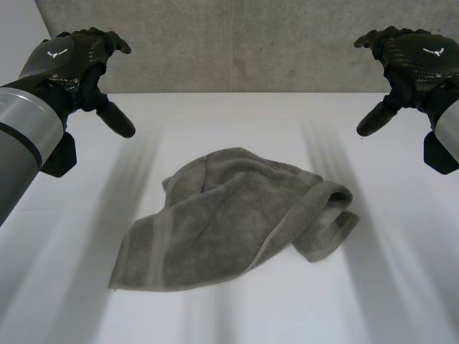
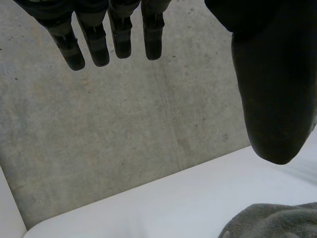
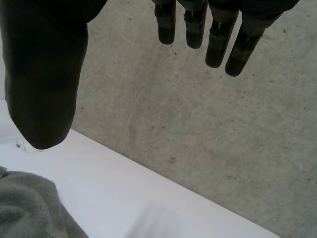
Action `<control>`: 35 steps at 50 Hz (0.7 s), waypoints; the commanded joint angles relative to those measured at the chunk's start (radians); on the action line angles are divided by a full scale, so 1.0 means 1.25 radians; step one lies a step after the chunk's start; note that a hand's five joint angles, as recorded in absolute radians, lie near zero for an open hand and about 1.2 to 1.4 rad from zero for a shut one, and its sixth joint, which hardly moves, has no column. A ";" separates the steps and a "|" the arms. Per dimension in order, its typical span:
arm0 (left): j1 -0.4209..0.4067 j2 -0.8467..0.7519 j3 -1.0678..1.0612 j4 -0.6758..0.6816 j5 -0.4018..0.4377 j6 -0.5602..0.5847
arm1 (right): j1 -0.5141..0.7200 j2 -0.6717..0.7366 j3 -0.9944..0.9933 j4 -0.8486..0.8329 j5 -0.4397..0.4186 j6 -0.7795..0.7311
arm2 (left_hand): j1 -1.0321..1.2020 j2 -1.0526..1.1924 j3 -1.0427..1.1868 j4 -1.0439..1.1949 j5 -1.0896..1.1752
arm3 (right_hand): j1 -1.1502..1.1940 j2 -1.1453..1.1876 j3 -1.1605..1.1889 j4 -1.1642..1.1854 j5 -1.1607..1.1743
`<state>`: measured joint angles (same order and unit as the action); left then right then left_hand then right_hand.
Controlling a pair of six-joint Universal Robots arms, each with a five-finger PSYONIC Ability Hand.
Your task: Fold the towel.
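Your left robot hand (image 1: 77,61) and right robot hand (image 1: 410,57) hover high over the far corners of the desk (image 1: 401,287), each with fingers straight, thumb spread wide and nothing held. The towel (image 1: 229,218) lies crumpled in the middle of the desk, well apart from both. Watch the rolled lip (image 1: 331,222) on the right side: it looks doubled over, so I'd judge that a pinch there catches two layers and drags the whole heap instead of opening it. The far edge is bunched too, with no clean corner showing, and a blind grab there risks a lopsided fold. Your safest hold seems to be the flat near-left corner (image 1: 116,285). You've got plenty of room: bare desk either side of the cloth and in front of it. The grey wall (image 1: 237,43) rises behind the desk's far edge, so don't swing back.
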<state>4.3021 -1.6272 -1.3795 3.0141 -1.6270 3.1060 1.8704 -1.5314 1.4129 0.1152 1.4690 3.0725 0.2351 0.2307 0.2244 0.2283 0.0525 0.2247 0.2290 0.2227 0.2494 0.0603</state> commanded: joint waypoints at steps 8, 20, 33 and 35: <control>-0.002 0.001 -0.005 0.000 0.001 0.000 | -0.002 -0.001 0.007 0.000 -0.004 -0.001 | -0.045 -0.042 -0.040 -0.043 -0.039 | -0.040 -0.044 -0.039 -0.060 -0.048; -0.002 0.001 -0.007 0.000 0.001 0.000 | 0.000 -0.001 0.007 0.000 -0.007 -0.007 | -0.045 -0.042 -0.040 -0.043 -0.039 | -0.040 -0.044 -0.039 -0.060 -0.048; -0.004 0.000 -0.008 0.000 0.001 0.000 | -0.002 0.000 0.006 -0.001 -0.018 -0.010 | -0.045 -0.042 -0.040 -0.043 -0.039 | -0.040 -0.044 -0.039 -0.060 -0.048; -0.006 0.000 -0.011 0.000 0.001 0.000 | -0.002 0.002 -0.001 0.005 -0.022 -0.016 | -0.045 -0.042 -0.040 -0.043 -0.039 | -0.040 -0.044 -0.039 -0.060 -0.048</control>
<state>4.2978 -1.6266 -1.3883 3.0143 -1.6261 3.1063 1.8690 -1.5322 1.4216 0.1143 1.4574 3.0626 0.2351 0.2307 0.2244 0.2283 0.0525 0.2247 0.2290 0.2227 0.2494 0.0603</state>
